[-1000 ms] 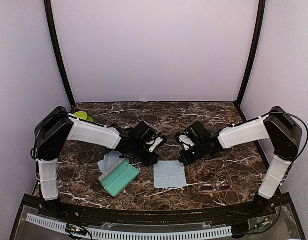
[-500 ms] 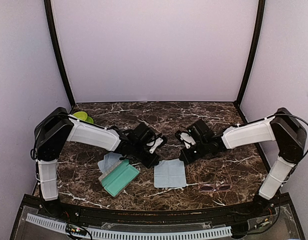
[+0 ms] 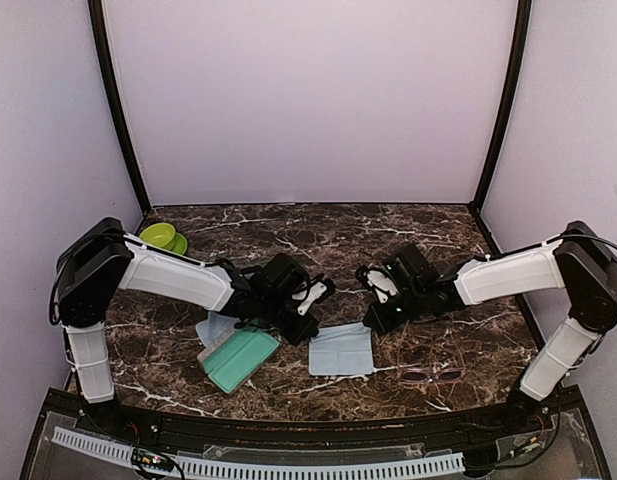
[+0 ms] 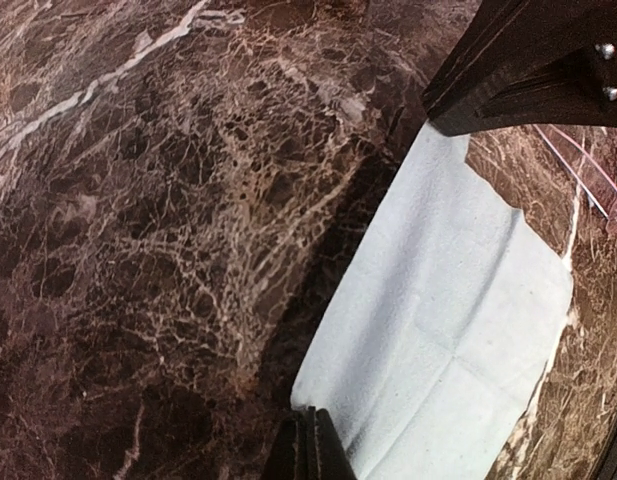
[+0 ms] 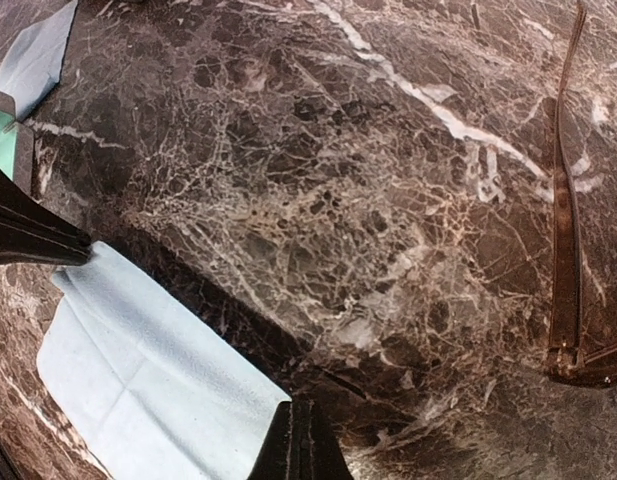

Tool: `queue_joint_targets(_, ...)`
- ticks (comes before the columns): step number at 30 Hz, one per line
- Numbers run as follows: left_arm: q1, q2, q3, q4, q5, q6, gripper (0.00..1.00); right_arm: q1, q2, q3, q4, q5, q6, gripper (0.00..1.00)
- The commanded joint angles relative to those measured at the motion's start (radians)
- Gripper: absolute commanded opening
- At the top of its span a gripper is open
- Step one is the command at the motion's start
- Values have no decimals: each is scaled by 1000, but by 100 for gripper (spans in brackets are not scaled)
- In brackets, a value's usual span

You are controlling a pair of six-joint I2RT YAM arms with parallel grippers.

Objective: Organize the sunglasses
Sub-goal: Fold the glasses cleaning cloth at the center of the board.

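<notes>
The pink-purple sunglasses [image 3: 431, 376] lie on the marble at the front right, and their thin arms show in the left wrist view [image 4: 588, 170]. A dark brown glasses frame [image 5: 565, 220] lies at the right edge of the right wrist view; in the top view it is hidden. My left gripper [image 3: 310, 332] [image 4: 310, 440] is shut on the far left corner of a light blue cloth [image 3: 340, 350]. My right gripper [image 3: 372, 326] [image 5: 301, 440] is shut on its far right corner. A dark shadow runs under the cloth's far edge [image 5: 188, 300].
A teal case [image 3: 238, 358] lies left of the cloth on a second light blue cloth [image 3: 218, 325]. A green bowl [image 3: 160, 236] stands at the back left. Black posts and purple walls close in the marble table [image 3: 388, 235].
Both arms have risen a little and reached slightly forward over the cloth's far corners. The green bowl shows more fully. The cloth's far edge has lifted a little; the case and the pink sunglasses have stayed put.
</notes>
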Motion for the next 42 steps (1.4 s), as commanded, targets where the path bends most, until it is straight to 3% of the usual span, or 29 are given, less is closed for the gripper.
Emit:
queue_joint_targets(1,-21,-66,-25,29,-34,-5,0,16,-59,-28,30,-4,-1,0)
queue_joint_targets(42,-128,-160,-174,99,-89,-64,0,143,-188,-185,82,42,90,0)
